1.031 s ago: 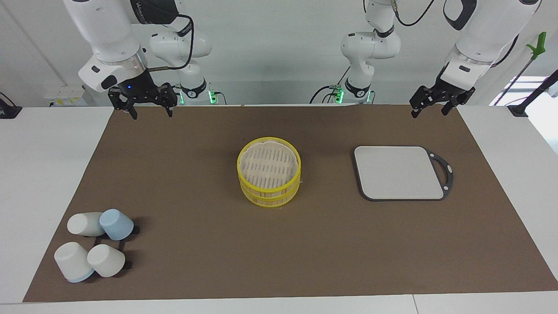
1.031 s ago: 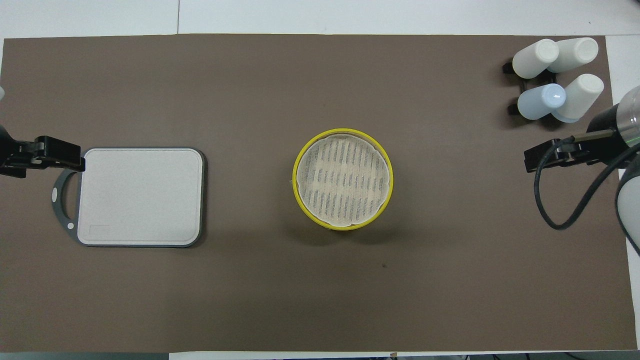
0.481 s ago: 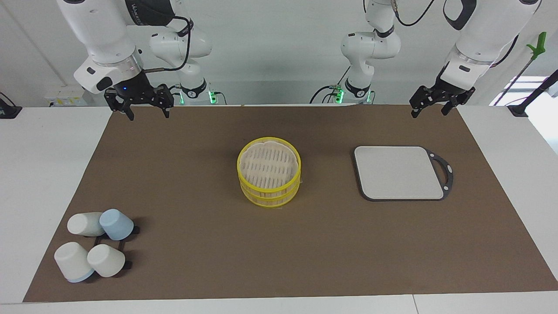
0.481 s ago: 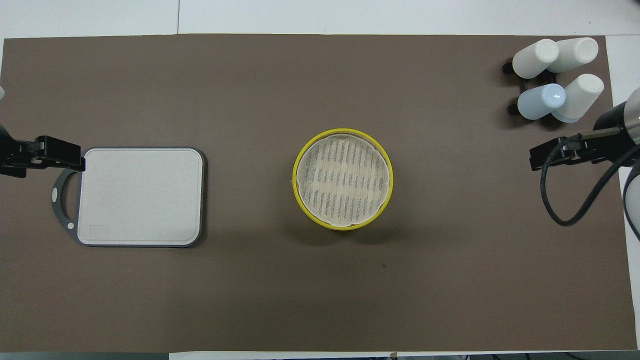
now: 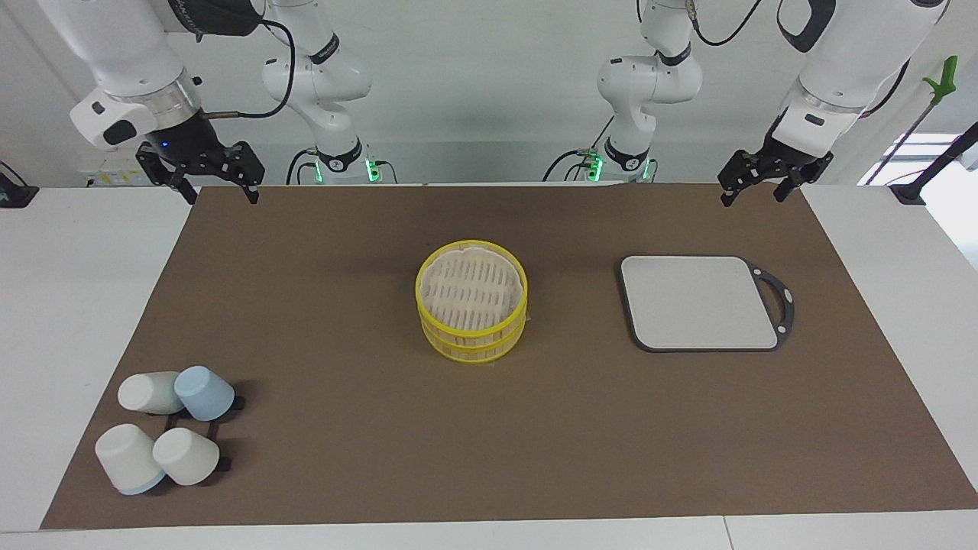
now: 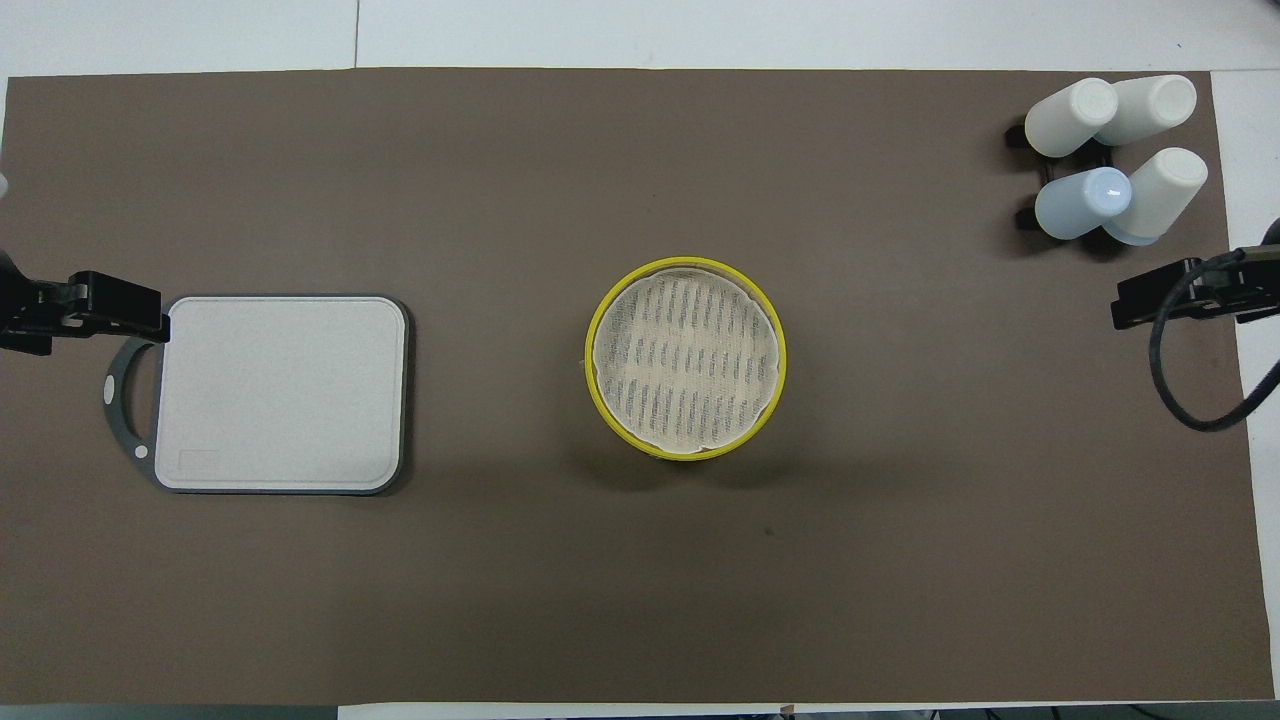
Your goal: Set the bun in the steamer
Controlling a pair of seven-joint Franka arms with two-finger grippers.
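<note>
The steamer (image 5: 418, 294) is a round yellow-rimmed basket in two stacked tiers at the middle of the brown mat, with its pale slatted top showing; it also shows in the overhead view (image 6: 592, 385). No bun shows in either view. My right gripper (image 5: 223, 198) hangs open and empty over the mat's corner at the right arm's end, near the robots, and shows in the overhead view too (image 6: 1165, 295). My left gripper (image 5: 751, 200) hangs open and empty over the mat's edge at the left arm's end, by the board's handle (image 6: 118, 305).
A grey rectangular board (image 5: 699, 302) with a black handle lies toward the left arm's end (image 6: 280, 390). Several white and blue cups (image 5: 164, 435) lie on a black rack at the right arm's end, farther from the robots (image 6: 1110, 160).
My right gripper has moved away from the steamer toward the right arm's end of the table and risen slightly. The left arm, steamer, board and cups have not moved.
</note>
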